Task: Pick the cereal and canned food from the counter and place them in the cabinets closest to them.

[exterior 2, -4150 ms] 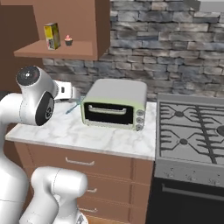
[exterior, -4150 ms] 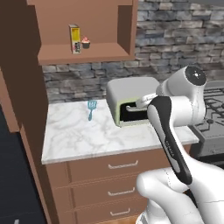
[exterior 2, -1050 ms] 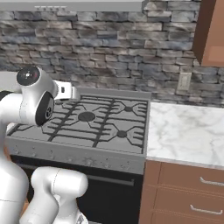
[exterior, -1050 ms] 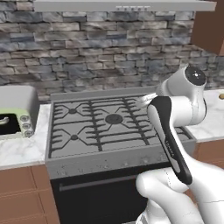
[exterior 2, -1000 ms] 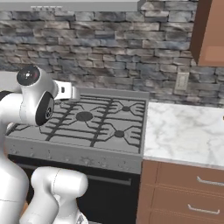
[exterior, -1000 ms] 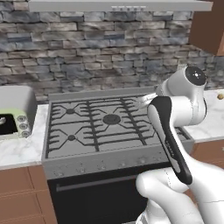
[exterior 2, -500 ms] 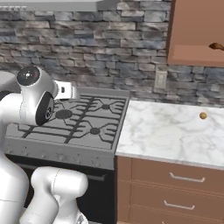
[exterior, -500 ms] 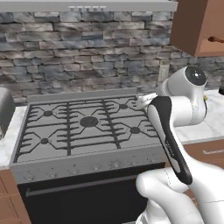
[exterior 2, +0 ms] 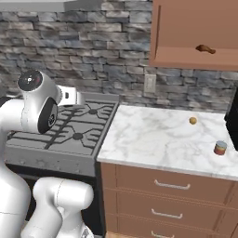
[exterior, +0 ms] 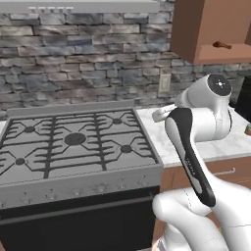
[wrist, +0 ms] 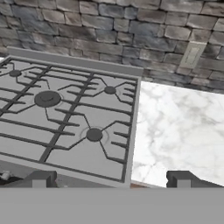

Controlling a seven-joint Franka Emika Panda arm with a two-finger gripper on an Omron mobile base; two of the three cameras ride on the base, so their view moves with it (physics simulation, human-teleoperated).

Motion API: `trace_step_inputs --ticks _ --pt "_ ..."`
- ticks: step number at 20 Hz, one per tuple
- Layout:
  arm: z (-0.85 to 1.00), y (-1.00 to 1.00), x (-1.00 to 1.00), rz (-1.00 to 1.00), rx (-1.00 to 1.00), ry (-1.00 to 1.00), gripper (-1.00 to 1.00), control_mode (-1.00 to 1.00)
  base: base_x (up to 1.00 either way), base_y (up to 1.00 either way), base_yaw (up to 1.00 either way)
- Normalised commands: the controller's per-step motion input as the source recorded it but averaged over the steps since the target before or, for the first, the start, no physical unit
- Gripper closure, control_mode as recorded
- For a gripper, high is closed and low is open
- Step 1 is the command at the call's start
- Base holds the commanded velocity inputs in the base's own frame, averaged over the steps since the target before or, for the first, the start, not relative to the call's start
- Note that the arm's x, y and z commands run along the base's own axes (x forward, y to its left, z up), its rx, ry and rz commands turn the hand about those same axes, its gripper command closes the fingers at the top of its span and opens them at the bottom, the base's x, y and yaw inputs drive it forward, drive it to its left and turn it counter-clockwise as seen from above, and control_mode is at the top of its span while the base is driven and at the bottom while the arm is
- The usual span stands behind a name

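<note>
A small can (exterior 2: 220,148) with a red band and a pale lid is standing upright near the right end of the white marble counter (exterior 2: 153,139), well apart from the robot, with a small yellowish round item (exterior 2: 193,121) lying farther back toward the stone wall. Above that stretch of counter an open brown wall cabinet (exterior 2: 195,35) is waiting, a small dark-brown object (exterior 2: 205,48) already sitting on its shelf. The can is likely rigid and smooth-sided, light enough for one hand yet apt to slip if pinched near the rim; gripping it across the middle of its round body, fingers on opposite sides, looks the safest hold. It is too small in view to read any label.

The robot's hand (wrist: 109,178) is hanging above the front of the grey stovetop (wrist: 65,118), close to the seam where it meets the counter's left edge. Its two dark fingertips (wrist: 41,178) are standing spread wide apart, with nothing between them and nothing touching them. Seen from behind, the white arm (exterior 2: 37,107) is folding in front of the stove.
</note>
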Motion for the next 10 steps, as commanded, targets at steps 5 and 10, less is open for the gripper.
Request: trace_step_inputs --ticks 5,10 --pt "0.00 0.00 0.00 0.00 0.00 0.00 -1.00 1.00 0.00 -0.55 0.00" --pt "0.00 0.00 0.00 0.00 0.00 0.00 -1.00 1.00 0.00 -0.55 0.00"
